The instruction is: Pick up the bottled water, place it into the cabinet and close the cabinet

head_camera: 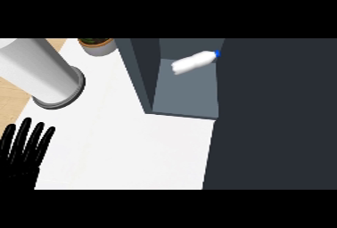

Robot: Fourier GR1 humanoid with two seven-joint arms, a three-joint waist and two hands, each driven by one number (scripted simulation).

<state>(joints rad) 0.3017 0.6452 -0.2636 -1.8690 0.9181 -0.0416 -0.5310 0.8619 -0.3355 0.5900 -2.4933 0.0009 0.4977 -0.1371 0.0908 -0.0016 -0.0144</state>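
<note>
Head view. We see the bottled water [193,63] lying on its side inside the cabinet [187,95], its blue cap toward the right, touching the edge of a large dark panel. The bottle rests on the grey inner floor of the cabinet, near the back. The cabinet's left wall stands dark slate-blue; its interior shows open to us. The dark panel [276,116] fills the right side of the view from top to bottom and covers the right part of the cabinet; we cannot tell whether it is the door.

We note the left hand [23,147] at the lower left edge, fingers straight and spread, pointing up, holding nothing, well apart from the bottle. The right hand does not show.

On the white counter [125,147] at upper left stands a grey cylinder [43,71], tilted in view. Behind it, by the cabinet's left wall, sits a potted plant [99,45].
</note>
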